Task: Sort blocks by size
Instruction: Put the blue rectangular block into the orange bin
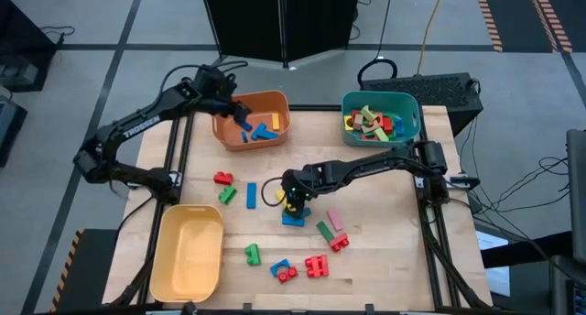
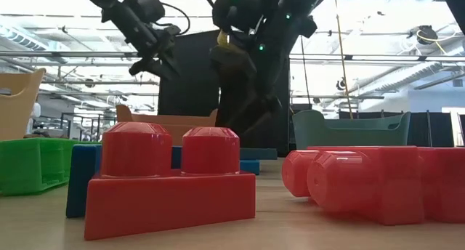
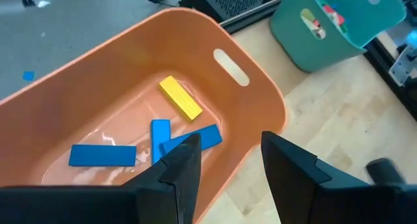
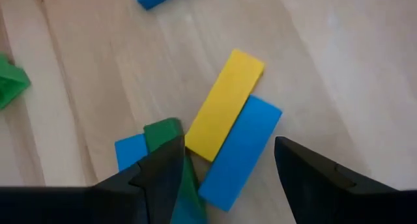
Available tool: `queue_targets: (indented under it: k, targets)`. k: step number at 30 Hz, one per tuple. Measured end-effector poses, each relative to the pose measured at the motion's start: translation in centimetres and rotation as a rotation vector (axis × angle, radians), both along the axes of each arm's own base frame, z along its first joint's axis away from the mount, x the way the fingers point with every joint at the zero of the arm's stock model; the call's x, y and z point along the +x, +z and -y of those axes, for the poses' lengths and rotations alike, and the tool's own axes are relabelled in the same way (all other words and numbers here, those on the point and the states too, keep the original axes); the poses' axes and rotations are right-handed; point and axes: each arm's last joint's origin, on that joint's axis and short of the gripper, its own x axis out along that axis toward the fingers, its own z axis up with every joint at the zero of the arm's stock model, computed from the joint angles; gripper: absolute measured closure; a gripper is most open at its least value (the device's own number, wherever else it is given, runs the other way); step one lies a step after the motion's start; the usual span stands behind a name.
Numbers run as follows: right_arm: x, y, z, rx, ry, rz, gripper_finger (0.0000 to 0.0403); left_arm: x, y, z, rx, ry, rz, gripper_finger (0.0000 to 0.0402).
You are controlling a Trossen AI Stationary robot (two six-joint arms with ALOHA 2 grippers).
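A flat yellow plastic bar [image 4: 224,104] is lying mid-table against a flat blue bar [image 4: 240,151], its long axis running diagonally between the spread, empty fingers of the right gripper [image 4: 225,175] hovering directly above it. The left gripper [image 3: 229,168], also parted and empty, is hanging far off over the orange plastic bin [image 3: 257,100], so the right arm is nearer.

We record a light wooden table [image 1: 385,260] carrying three bins: an orange bin [image 1: 275,104] at the far left, a teal bin [image 1: 414,106] at the far right, and a yellow bin [image 1: 188,251] at the near left corner. Loose blocks [image 1: 316,266] lie directly on the boards between them, among them a yellow bar [image 4: 223,104] touching a blue bar [image 4: 240,152], red studded bricks [image 2: 171,183], and green pieces [image 1: 252,254].
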Motion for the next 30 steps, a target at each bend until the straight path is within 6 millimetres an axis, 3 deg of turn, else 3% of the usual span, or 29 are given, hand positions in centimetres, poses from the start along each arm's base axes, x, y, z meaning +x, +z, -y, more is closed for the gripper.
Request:
queue_targets:
  k: [5,14,30]
  targets:
    - [0.1,-2.6,-0.6,0.021,-0.033,-0.084,0.0177,-0.3,0.5,0.4,0.013,-0.001,0.012,0.0245]
    - [-0.7,-2.9,-0.4,-0.038,-0.081,-0.166,0.0184,-0.4,0.6,0.4,0.017,-0.005,0.009,0.0245]
    - [-0.5,-2.8,0.6,-0.092,-0.015,-0.156,0.0302,-0.5,0.4,0.5,0.003,-0.006,-0.006,0.0245]
